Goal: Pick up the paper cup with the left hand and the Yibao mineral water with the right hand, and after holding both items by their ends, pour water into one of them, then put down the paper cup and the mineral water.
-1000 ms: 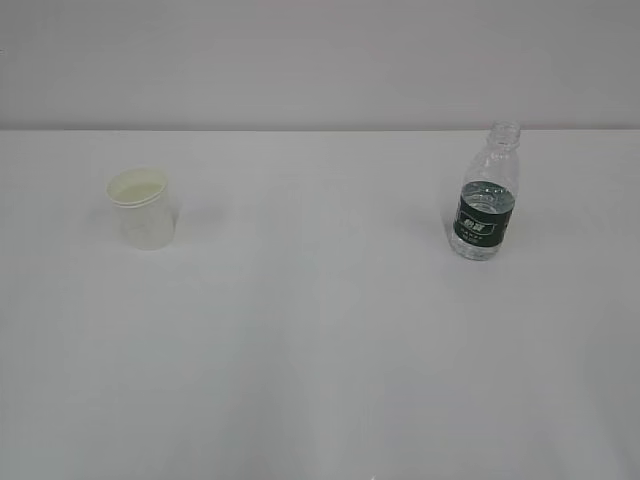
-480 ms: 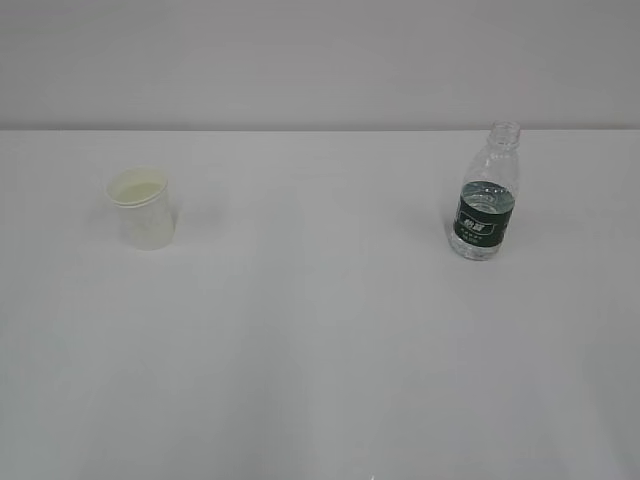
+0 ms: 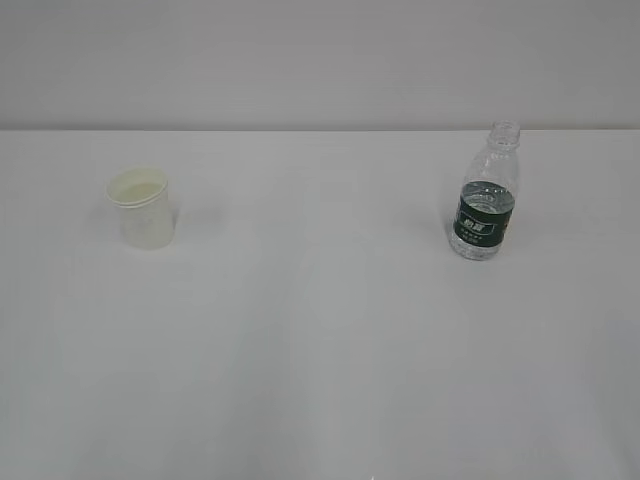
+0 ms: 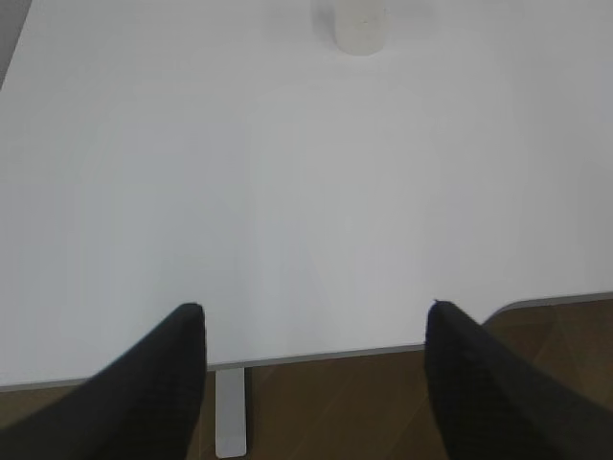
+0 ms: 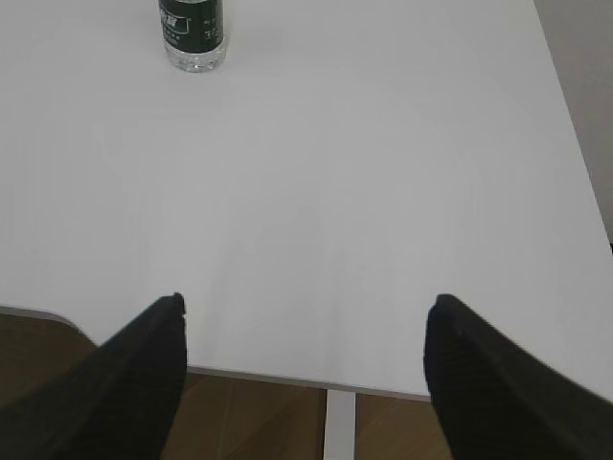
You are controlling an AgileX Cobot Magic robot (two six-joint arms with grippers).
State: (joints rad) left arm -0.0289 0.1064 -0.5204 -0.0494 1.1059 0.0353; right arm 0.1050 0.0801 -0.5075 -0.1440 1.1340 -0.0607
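Note:
The white paper cup (image 3: 143, 208) stands upright at the left of the white table; its base shows at the top of the left wrist view (image 4: 359, 29). The Yibao mineral water (image 3: 486, 195) stands upright at the right, capless, with a dark green label; its lower part shows at the top left of the right wrist view (image 5: 192, 34). My left gripper (image 4: 316, 321) is open and empty over the table's near edge, far from the cup. My right gripper (image 5: 305, 311) is open and empty over the near edge, far from the bottle. Neither arm shows in the exterior view.
The white table (image 3: 320, 330) spreads between the cup and the bottle. Its near edge (image 4: 316, 356) and a white leg (image 4: 230, 412) show over a brown floor. The table's right edge (image 5: 565, 105) shows in the right wrist view.

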